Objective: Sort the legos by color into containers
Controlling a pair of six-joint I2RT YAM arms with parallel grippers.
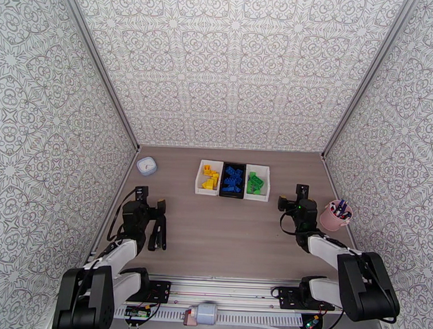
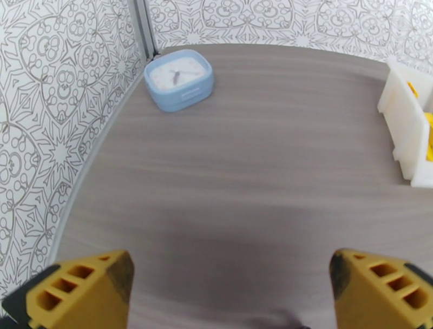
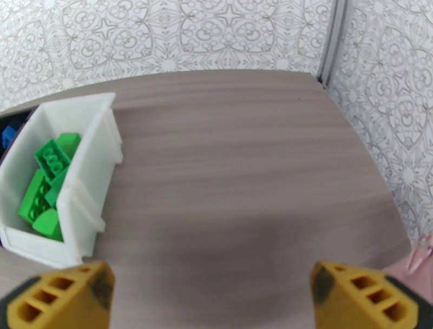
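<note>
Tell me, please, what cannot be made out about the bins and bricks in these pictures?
- Top view: bricks too small and piled to count in any bin.
- Left wrist view: the left white bin is cut off by the right edge.
- Right wrist view: the black bin is mostly hidden behind the right white bin and cut by the left edge.

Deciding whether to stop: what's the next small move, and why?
Probably just retract: yellow legos sit in the left white bin, blue legos in the black bin, green legos in the right white bin; left gripper and right gripper are open, empty.
</note>
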